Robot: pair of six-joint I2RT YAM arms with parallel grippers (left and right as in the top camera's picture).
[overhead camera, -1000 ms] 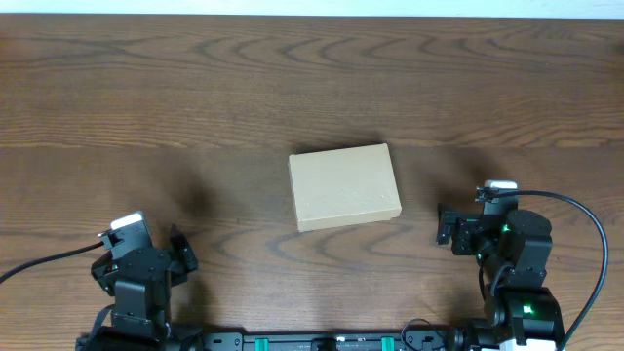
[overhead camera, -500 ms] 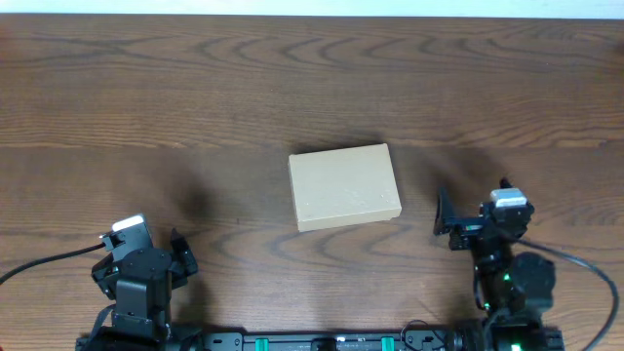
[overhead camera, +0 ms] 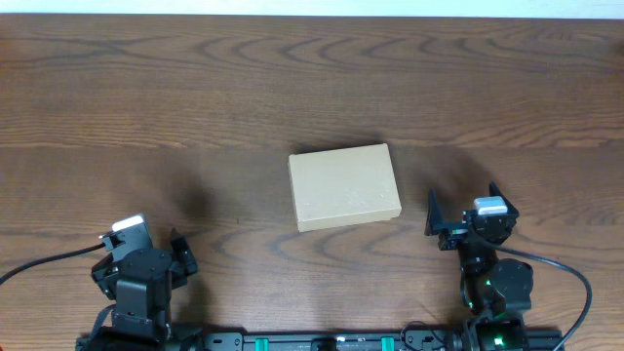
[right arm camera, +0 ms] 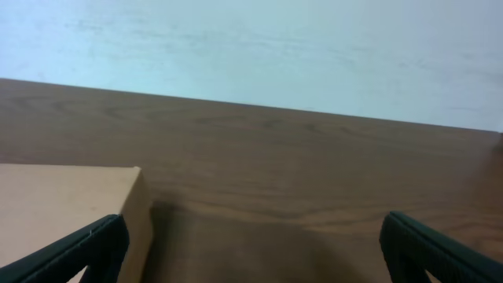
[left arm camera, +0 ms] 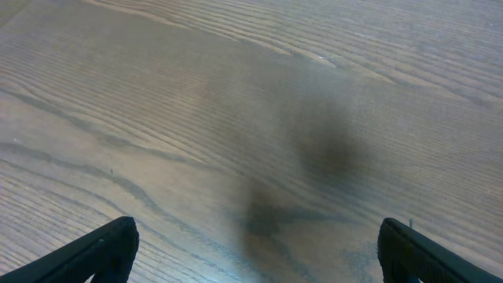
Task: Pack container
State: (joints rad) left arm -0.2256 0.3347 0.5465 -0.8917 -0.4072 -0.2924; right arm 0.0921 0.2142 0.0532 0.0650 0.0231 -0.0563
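The container [overhead camera: 343, 186], a plain tan cardboard box with its flap lid shut, lies at the middle of the wooden table. Its right corner shows at the left of the right wrist view [right arm camera: 67, 208]. My right gripper [overhead camera: 462, 208] is open and empty, just right of the box, with its fingers wide apart in the right wrist view [right arm camera: 255, 251]. My left gripper [overhead camera: 178, 252] is open and empty near the front left, far from the box. The left wrist view shows only bare wood between its fingers [left arm camera: 255, 251].
The wooden table [overhead camera: 195, 97] stretches around the box. Its far edge meets a pale wall [right arm camera: 259, 47]. The arm bases and cables sit along the front edge [overhead camera: 322, 341].
My right arm has risen a little and its gripper has turned to point away from me, beside the box. The left arm and the box have not moved.
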